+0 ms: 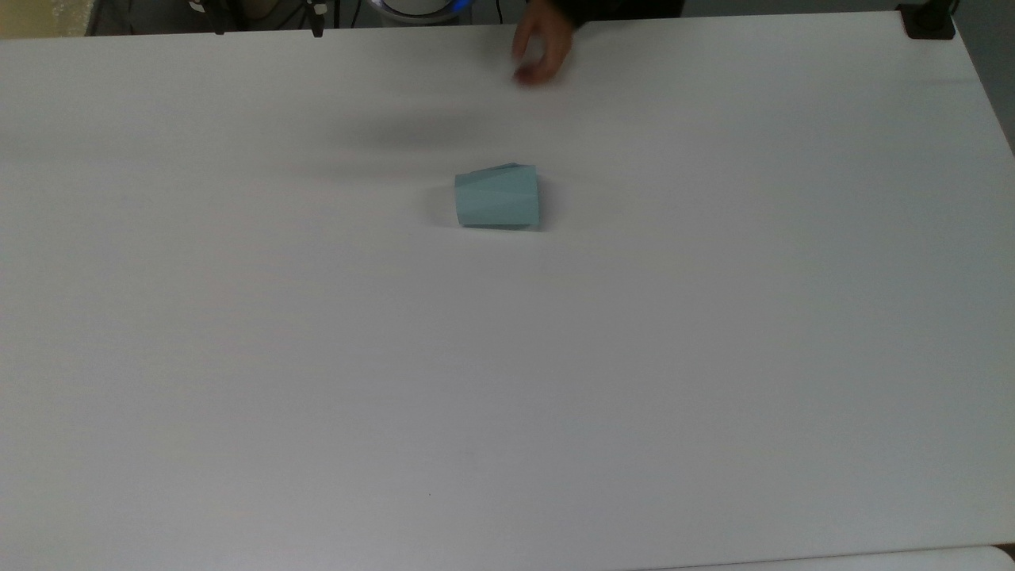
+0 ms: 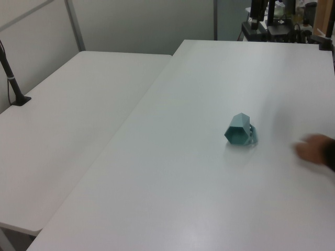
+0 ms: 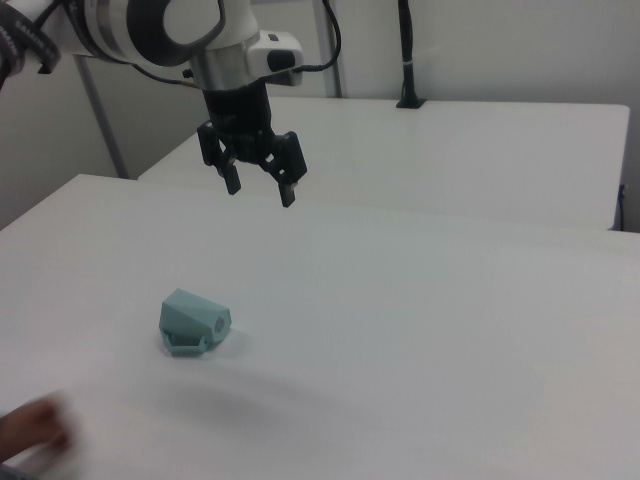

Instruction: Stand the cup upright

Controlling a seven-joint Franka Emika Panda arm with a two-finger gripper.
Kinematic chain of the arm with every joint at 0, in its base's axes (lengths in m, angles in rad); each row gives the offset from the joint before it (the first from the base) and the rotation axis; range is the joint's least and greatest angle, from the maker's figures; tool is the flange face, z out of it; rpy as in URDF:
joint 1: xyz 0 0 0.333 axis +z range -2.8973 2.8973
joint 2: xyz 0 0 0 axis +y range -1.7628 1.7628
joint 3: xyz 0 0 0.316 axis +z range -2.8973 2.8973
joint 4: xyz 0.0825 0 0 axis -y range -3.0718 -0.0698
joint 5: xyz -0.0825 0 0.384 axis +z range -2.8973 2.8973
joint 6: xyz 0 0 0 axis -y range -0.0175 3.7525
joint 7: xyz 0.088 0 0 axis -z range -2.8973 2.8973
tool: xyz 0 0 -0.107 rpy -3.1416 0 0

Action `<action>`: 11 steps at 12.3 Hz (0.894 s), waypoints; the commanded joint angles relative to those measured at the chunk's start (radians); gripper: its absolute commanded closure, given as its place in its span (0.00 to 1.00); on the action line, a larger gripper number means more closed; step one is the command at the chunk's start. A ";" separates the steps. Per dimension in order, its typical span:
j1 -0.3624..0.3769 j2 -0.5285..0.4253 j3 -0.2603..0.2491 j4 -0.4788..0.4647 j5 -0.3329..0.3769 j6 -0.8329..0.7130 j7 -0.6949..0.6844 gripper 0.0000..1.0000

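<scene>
You have the cup (image 1: 498,197) lying on its side mid-table (image 1: 238,357), a person's hand (image 1: 541,47) at its 12 o'clock in the top view, and the gripper (image 3: 258,186) hanging above, fingers spread wide and holding nothing.

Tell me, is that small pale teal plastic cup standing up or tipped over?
Tipped over. The small pale teal plastic cup lies on its faceted side on the white table, its handle against the tabletop.

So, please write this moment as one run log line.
cup: on its side, table | gripper: open, above table, empty | hand: table edge
</scene>
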 commanded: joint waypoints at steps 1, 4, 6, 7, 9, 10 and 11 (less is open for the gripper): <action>-0.018 -0.018 0.002 -0.003 0.008 -0.026 -0.034 0.00; -0.020 -0.021 0.002 -0.003 0.009 -0.034 -0.036 0.00; -0.020 -0.020 -0.003 0.002 0.009 -0.035 -0.042 0.00; -0.020 -0.021 -0.006 0.002 0.009 -0.035 -0.045 0.00; -0.021 -0.021 -0.007 0.002 0.009 -0.037 -0.057 0.00; -0.021 -0.021 -0.007 0.002 0.006 -0.040 -0.063 0.00; -0.021 -0.021 -0.007 0.002 0.006 -0.040 -0.069 0.00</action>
